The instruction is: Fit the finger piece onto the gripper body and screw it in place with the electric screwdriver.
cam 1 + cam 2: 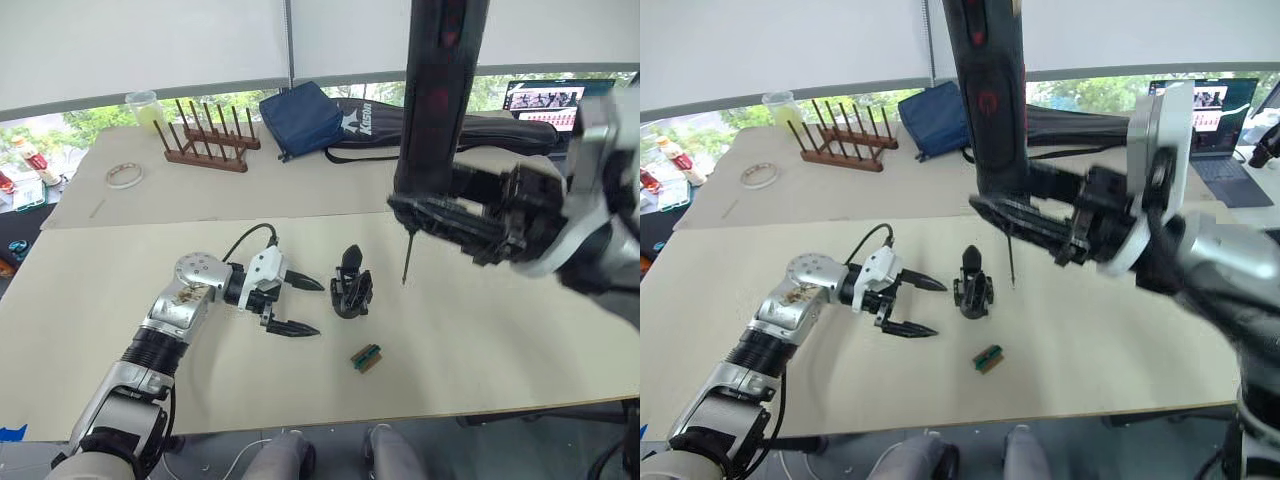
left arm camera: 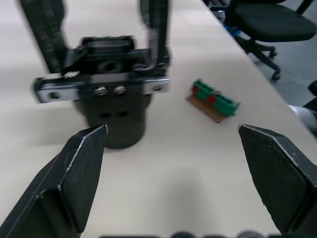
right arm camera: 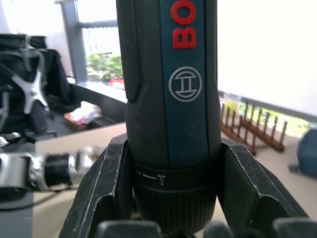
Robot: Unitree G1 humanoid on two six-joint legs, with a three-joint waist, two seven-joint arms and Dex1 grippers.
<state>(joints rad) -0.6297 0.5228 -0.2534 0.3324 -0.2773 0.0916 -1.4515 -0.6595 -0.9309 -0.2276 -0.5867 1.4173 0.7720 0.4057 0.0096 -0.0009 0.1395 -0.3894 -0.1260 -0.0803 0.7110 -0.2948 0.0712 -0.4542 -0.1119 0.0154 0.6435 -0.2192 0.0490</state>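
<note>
The gripper body (image 1: 351, 283) stands upright on the beige table (image 1: 480, 340), a small black block. Two black fingers rise from it in the left wrist view, and I cannot tell which of them is the finger piece. My left gripper (image 1: 320, 308) is held above the table just left of the body, open and empty, its fingertips pointing at it. My right gripper (image 1: 450, 215) is shut on the electric screwdriver (image 1: 440, 90), held upright. Its thin metal bit (image 1: 407, 255) points down, just right of the body and above the table.
A small green block (image 1: 366, 357) lies in front of the body. At the back of the table are a wooden peg rack (image 1: 208, 140), a tape roll (image 1: 124, 175), a plastic cup (image 1: 147, 108), a blue bag (image 1: 305, 118) and a laptop (image 1: 545, 103).
</note>
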